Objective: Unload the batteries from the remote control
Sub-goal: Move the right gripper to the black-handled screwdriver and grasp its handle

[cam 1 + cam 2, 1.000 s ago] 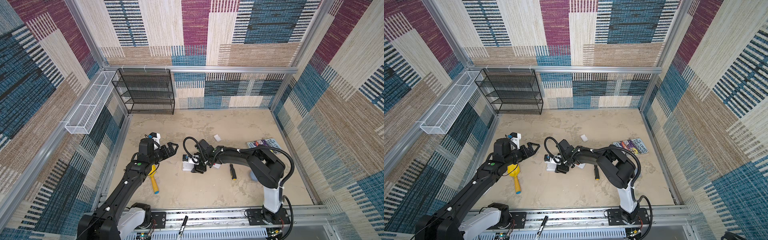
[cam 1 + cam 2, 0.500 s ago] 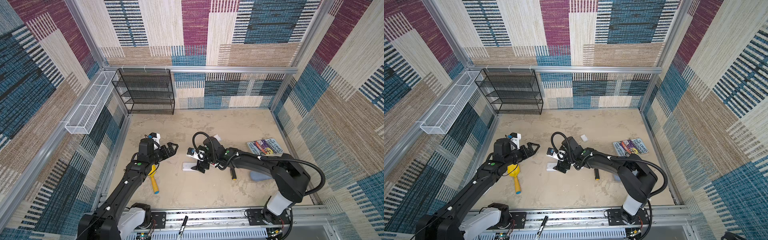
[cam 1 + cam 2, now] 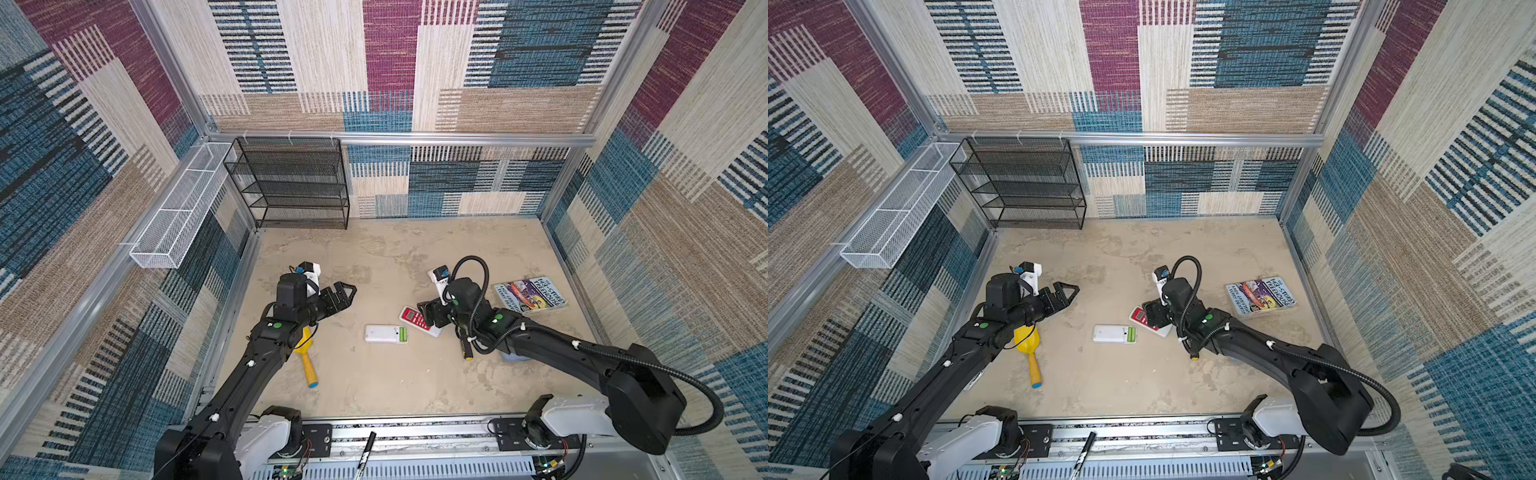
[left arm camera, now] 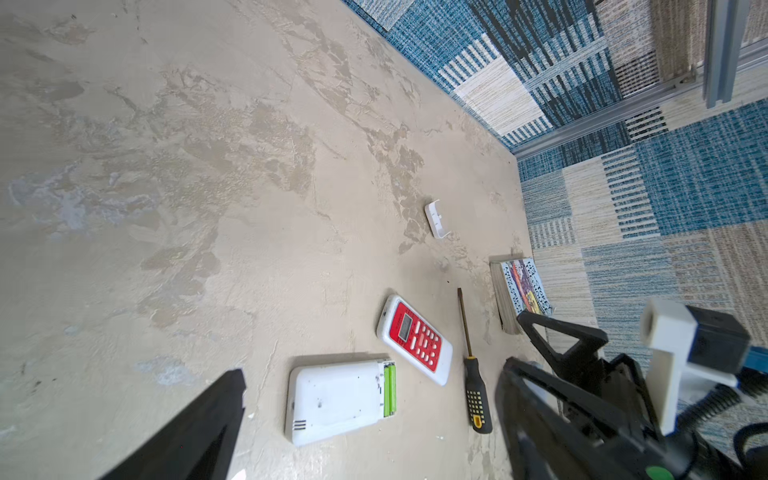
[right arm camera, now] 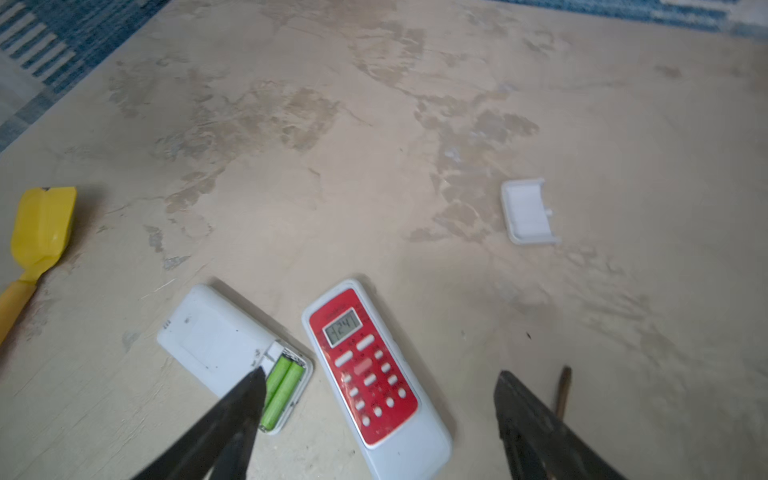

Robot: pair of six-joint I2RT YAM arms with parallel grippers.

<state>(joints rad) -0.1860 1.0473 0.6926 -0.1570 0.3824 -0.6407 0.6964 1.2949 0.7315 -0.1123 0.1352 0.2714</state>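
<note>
Progress: early, by my reading. White remote [image 5: 216, 336] lies face down on the tabletop [image 5: 374, 124], mid-floor in both top views. Its battery bay is open, with the cover [image 5: 528, 212] off and lying well apart from it. That step looks done.

Green batteries [image 5: 282, 386]: two, side by side, still seated in the bay at the end of the remote nearest the red remote [image 5: 365, 365]. None out yet.

Red remote: face up just beside the white one, display lit, its back hidden. Cannot tell whether it holds cells. No yellow batteries show in any view.

Left to do, as I judge it: lift both green cells out, then turn the red remote over and check its bay.

Right end effector [image 3: 428, 315]: over the red remote, jaws spread wide, nothing between them. In its wrist view one fingertip [image 5: 253, 386] overlaps the bay's edge; contact not clear.

Left end effector [image 3: 347, 296]: off to the left, above bare tabletop, jaws fully apart, empty.

Containers: the black mesh rack [image 3: 291, 195] at the back wall has shelves that look bare. The white wire basket [image 3: 166, 232] on the left wall shows nothing inside.

Other items: screwdriver [image 4: 473, 374] lies beside the red remote, book [image 3: 530, 294] to the right, yellow scoop [image 5: 41, 224] under the left arm.
</note>
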